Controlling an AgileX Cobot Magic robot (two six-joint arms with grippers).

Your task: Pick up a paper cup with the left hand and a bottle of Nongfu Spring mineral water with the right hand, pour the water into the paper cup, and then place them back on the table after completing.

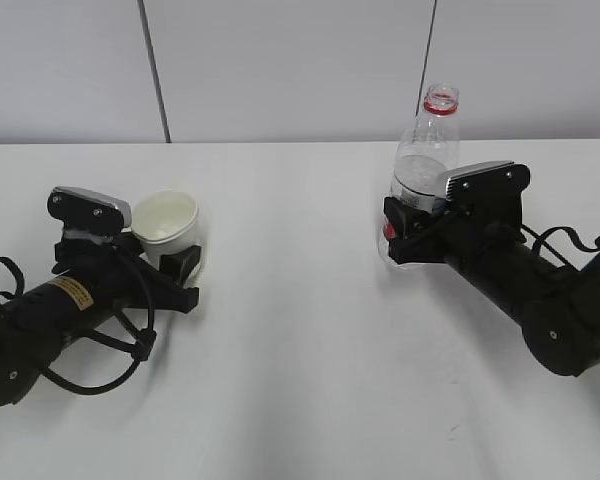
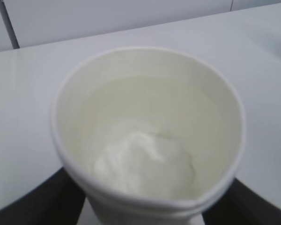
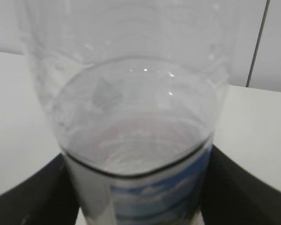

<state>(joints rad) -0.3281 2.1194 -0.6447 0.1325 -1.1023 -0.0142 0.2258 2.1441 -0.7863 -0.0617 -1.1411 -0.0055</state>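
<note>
- Left hand point(image 1: 175, 262): lies low on the table point(image 1: 300, 350), fingers set either side of the paper cup point(image 1: 167, 226). The cup sits between the jaws, upright on the tabletop; the wrist view shows dark fingers point(image 2: 61, 197) flanking its base. Whether the pads press the cup wall or merely bracket it cannot be told.
- Paper cup interior point(image 2: 147, 136): white, with what looks like clear water point(image 2: 145, 166) pooled at the bottom.
- Right hand point(image 1: 408, 235): also low on the table, jaws closed around the lower body of the bottle point(image 1: 425, 160).
- Bottle: upright between the right fingers, uncapped, red ring at the neck, blue label point(image 3: 159, 192) at jaw level.
- Water in bottle point(image 3: 136, 140): surface just above the label band.
- The two hands rest well apart.
</note>
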